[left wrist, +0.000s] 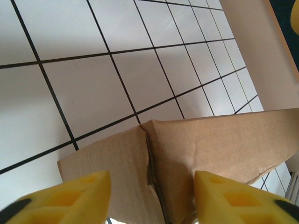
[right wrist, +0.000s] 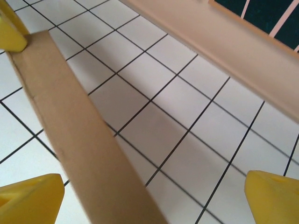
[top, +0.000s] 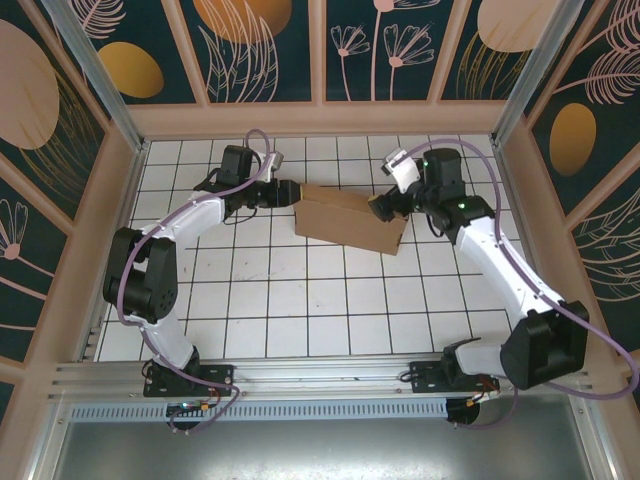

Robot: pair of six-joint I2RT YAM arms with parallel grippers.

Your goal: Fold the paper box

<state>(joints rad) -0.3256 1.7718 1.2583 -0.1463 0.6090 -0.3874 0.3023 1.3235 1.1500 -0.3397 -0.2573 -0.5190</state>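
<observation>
Paper box (top: 350,218) on tiled counter (top: 300,300), far centre, lying between both arms. Left fingers (top: 285,193) partly spread astride box end, gripping nothing. Right fingers (top: 385,207) spread wide beside opposite end, empty.

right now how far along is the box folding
Done: the paper box stands as a rectangular carton on the tiles. In hand: the left claw straddles its corner seam, jaws apart, and the right claw sits wide open beside one wall edge; neither grips it. To do: that seam gapes, so it likely needs pressing shut.
</observation>
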